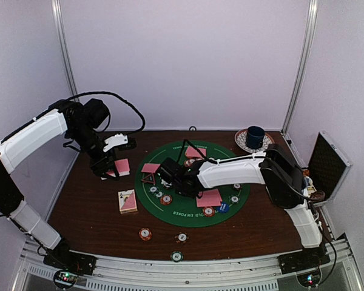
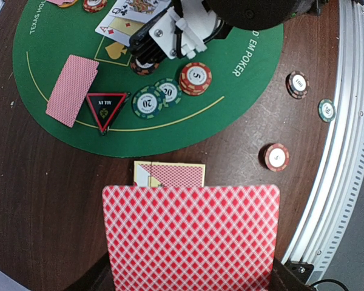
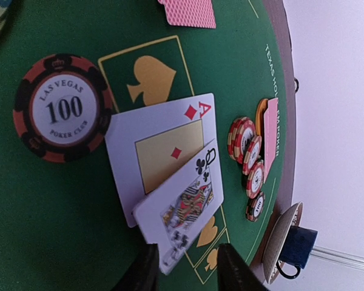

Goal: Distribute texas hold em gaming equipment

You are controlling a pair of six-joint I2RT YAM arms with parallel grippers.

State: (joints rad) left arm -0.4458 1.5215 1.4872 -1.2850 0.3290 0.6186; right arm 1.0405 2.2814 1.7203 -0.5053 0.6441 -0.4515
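Left hand [image 1: 111, 168] clenched on a deck of pink-backed cards [image 2: 191, 236], held above the worktop [image 2: 36, 212], off the green mat [image 2: 54, 54]. Right hand [image 3: 185, 270] released, fingers parted either side of a corner of the face-up queen of clubs [image 3: 182, 212]. The queen overlaps the ace of diamonds [image 3: 164, 151] on the mat, next to the 100 chip [image 3: 60, 109].

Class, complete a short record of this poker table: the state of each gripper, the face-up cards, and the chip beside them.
Left gripper: shut on a deck of pink-backed cards
Right gripper: open, above the queen of clubs
Face-up cards: ace of diamonds, with the queen of clubs lying partly over it, on the green mat
Chip beside them: orange-and-black 100 chip, next to the ace
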